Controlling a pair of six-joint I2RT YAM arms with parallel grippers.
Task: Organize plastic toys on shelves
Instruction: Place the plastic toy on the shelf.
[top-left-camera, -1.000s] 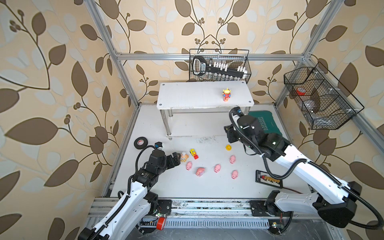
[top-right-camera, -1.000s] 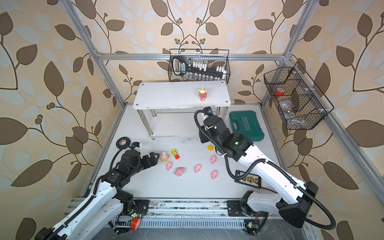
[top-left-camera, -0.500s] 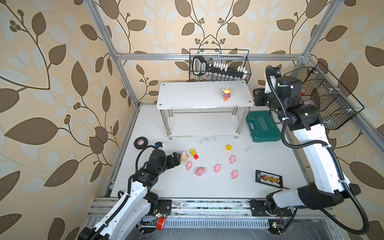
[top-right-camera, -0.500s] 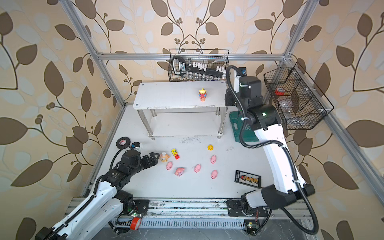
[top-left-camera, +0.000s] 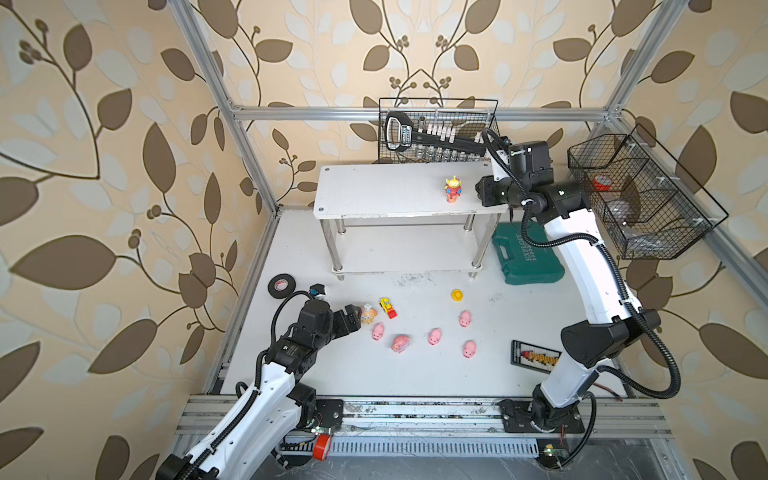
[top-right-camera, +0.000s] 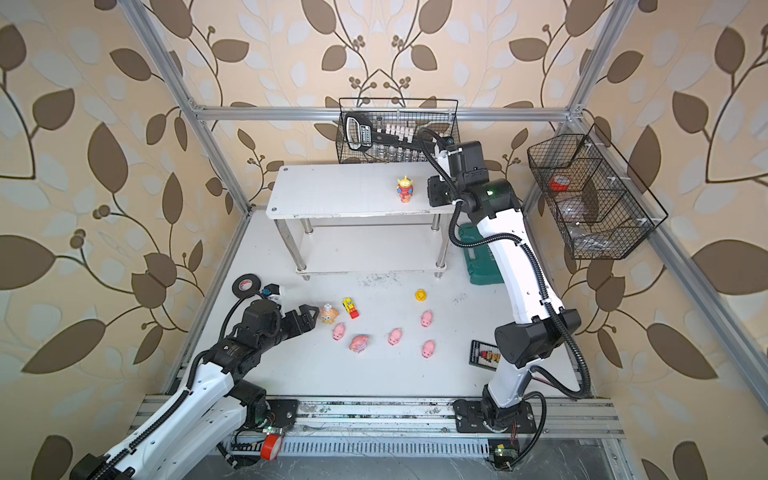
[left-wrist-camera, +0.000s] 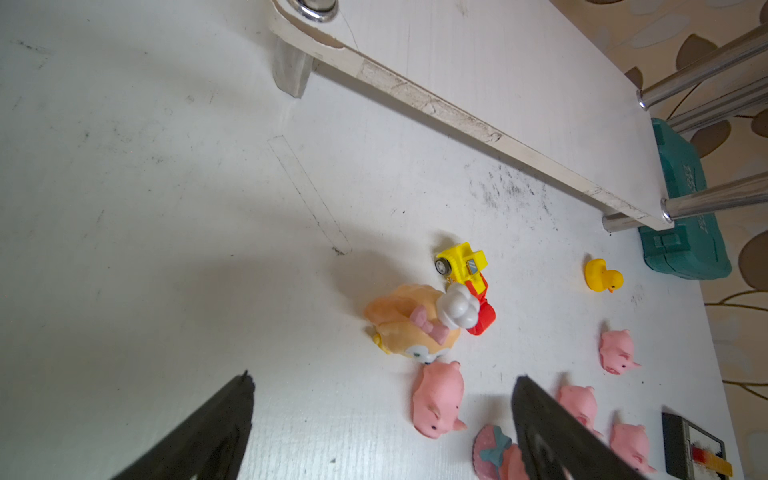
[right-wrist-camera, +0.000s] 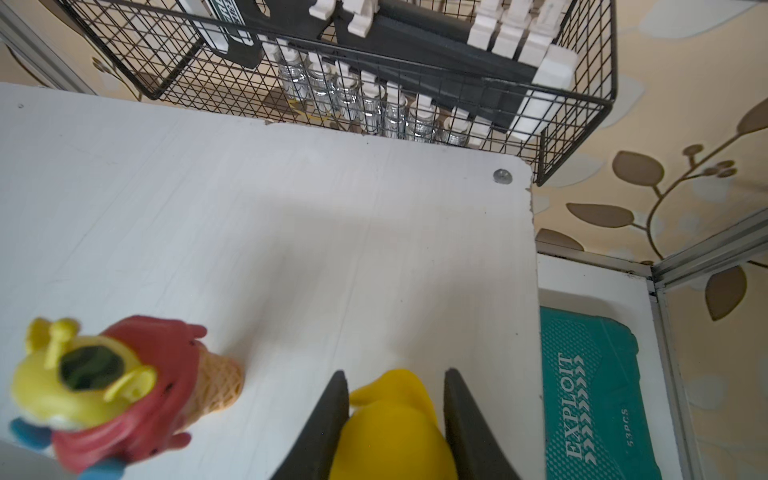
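Note:
The white shelves (top-left-camera: 382, 191) stand at the back, and the green-headed alien (top-left-camera: 453, 189) is upright on the top board. Beside it, over the board's right end, my right gripper (top-left-camera: 482, 193) is shut on a yellow duck (right-wrist-camera: 392, 424) that fills the gap between its fingers. On the table my left gripper (top-left-camera: 353, 318) stands open, just short of the orange animal (top-left-camera: 368, 313). The yellow-red vehicle (top-left-camera: 387, 307), another yellow duck (top-left-camera: 457, 295) and several pink piglets (top-left-camera: 434, 336) lie loose on the table. One piglet (left-wrist-camera: 438, 401) lies beyond the left fingers' tips.
A black tape roll (top-left-camera: 281, 285) lies at the table's left edge. A green tool case (top-left-camera: 528, 257) sits right of the shelves and a black abacus (top-left-camera: 536, 357) by the right arm's base. Wire baskets hang on the back wall (top-left-camera: 436, 133) and the right wall (top-left-camera: 640, 195).
The right arm has swung up from the table in front of the shelves to the right end of the top board. The left arm and the toys on the table have not moved.

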